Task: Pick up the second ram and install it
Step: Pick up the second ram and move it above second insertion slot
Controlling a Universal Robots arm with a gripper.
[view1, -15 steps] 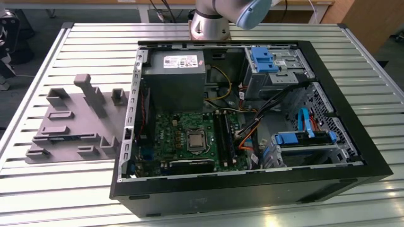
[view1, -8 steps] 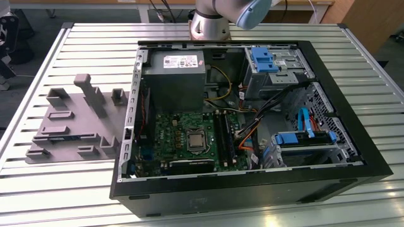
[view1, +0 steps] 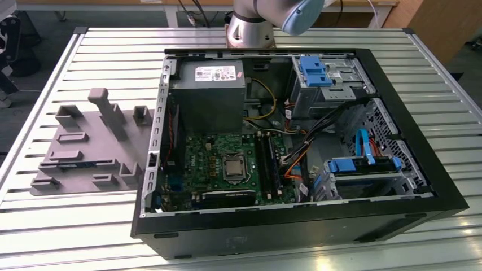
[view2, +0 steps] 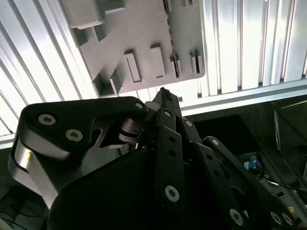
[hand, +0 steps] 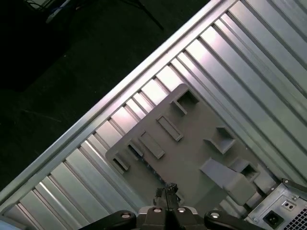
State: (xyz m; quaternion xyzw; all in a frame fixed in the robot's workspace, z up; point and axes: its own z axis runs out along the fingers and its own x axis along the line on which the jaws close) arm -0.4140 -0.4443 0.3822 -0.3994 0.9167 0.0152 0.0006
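On fixture [view1: 98,141] (jaws above): second ram [view1: 87,164]

My arm [view1: 252,25] stands at the far edge in the exterior view, a grey joint capped in blue. In the second wrist view my end effector [view2: 165,97] points downward, black linkages folded close. In the first wrist view my fingertips [hand: 170,188] meet, with nothing pinched between them.

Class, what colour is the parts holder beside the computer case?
The holder is grey; exterior view.
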